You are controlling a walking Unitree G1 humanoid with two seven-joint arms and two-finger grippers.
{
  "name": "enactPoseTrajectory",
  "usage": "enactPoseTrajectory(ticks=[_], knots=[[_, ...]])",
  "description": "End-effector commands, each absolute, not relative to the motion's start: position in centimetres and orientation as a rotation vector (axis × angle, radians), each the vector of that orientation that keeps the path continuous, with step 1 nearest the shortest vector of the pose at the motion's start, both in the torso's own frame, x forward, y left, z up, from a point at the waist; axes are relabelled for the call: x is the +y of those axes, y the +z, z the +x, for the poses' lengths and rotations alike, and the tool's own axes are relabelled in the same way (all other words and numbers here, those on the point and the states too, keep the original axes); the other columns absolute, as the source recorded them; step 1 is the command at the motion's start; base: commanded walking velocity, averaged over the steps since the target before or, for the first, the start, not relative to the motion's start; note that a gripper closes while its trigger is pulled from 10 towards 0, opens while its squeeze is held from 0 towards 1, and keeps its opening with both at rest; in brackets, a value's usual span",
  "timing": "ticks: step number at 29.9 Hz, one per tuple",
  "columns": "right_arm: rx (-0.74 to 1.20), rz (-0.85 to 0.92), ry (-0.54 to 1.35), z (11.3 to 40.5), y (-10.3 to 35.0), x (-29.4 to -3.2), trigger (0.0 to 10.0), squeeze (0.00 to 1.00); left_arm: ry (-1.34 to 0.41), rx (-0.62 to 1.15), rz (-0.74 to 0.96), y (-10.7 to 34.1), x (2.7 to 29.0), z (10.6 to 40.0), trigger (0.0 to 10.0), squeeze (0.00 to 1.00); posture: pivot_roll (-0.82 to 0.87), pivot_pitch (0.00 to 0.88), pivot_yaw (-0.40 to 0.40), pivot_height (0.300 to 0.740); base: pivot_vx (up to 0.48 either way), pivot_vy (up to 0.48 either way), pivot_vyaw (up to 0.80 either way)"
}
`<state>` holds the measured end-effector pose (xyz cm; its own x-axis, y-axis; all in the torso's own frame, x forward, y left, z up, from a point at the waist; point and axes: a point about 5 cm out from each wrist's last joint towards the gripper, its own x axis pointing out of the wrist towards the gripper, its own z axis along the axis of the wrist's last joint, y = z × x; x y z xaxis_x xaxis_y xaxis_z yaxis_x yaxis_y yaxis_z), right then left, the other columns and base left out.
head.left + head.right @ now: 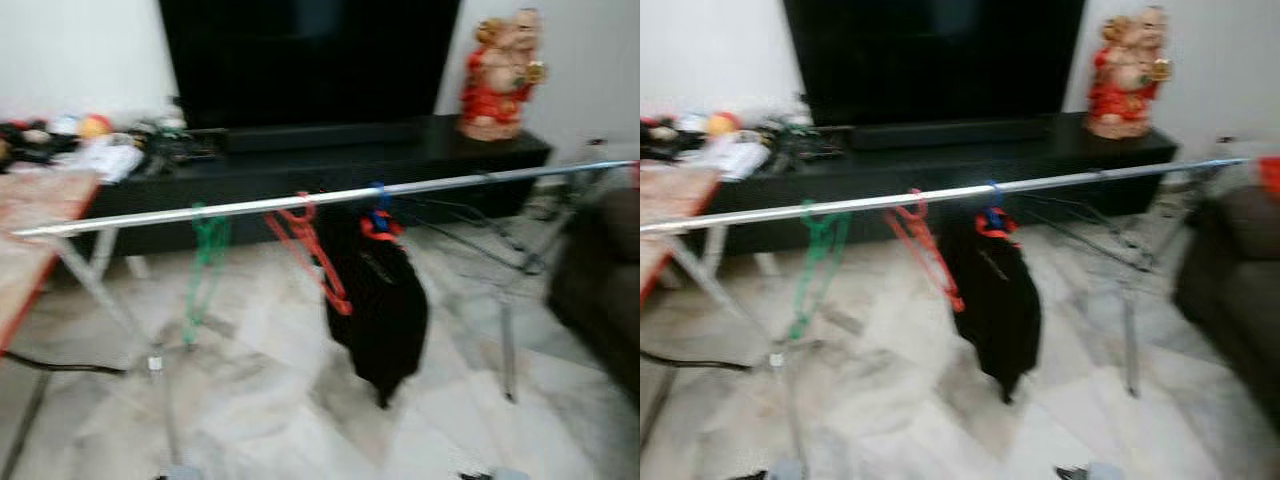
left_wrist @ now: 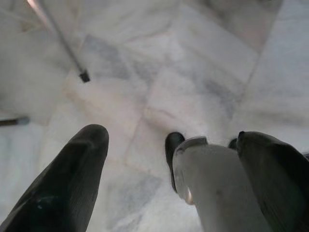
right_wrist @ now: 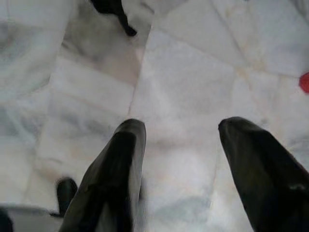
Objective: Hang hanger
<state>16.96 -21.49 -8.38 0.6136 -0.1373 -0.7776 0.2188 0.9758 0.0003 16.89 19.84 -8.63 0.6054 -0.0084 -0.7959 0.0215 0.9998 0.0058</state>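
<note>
Red hanger (image 1: 310, 255) hangs on the rail (image 1: 250, 206), slanting down rightward.

White wall (image 1: 70, 50), pale marble floor (image 1: 260, 400), a long black cabinet (image 1: 330, 165) bearing a dark screen (image 1: 300, 60), possibly a television.

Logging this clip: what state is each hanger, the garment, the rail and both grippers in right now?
green hanger: hung on rail, empty
red hanger: hung on rail, empty, tilted
black garment: hanging from rail on its own hanger
rail: level, on its stand
left gripper: open, empty, over floor
right gripper: open, empty, over floor
</note>
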Motion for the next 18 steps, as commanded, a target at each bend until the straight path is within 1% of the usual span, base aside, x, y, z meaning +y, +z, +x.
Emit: enactPoseTrajectory(ticks=[1,10,14,17,18], knots=[[0.895,0.096,-0.216,16.53,-8.53,-21.67,10.0,0.0,-0.016,0.941,0.016,-8.79,19.95,16.55,10.0,0.0,0.02,0.0,0.015,0.74,0.0,0.0,-0.76],[0.899,0.095,-0.205,16.31,-8.63,-21.6,10.0,0.0,-0.011,0.938,0.019,-8.77,20.02,16.56,10.0,0.0,0.03,0.0,0.012,0.74,0.0,0.0,-0.77],[0.9,0.095,-0.225,16.14,-8.6,-22.08,10.0,0.0,-0.008,0.937,0.015,-8.76,20.0,16.62,10.0,0.0,0.02,0.0,0.014,0.74,0.0,0.0,-0.77],[0.9,0.093,-0.227,16.13,-8.6,-22.12,10.0,0.0,-0.015,0.934,0.043,-8.72,19.98,16.72,10.0,0.0,0.02,0.0,0.012,0.74,0.0,0.0,-0.76],[0.901,0.092,-0.225,16.16,-8.59,-22.1,10.0,0.0,-0.013,0.932,0.046,-8.7,19.96,16.76,10.0,0.0,0.02,0.0,0.011,0.74,0.0,-0.424,-0.76]])
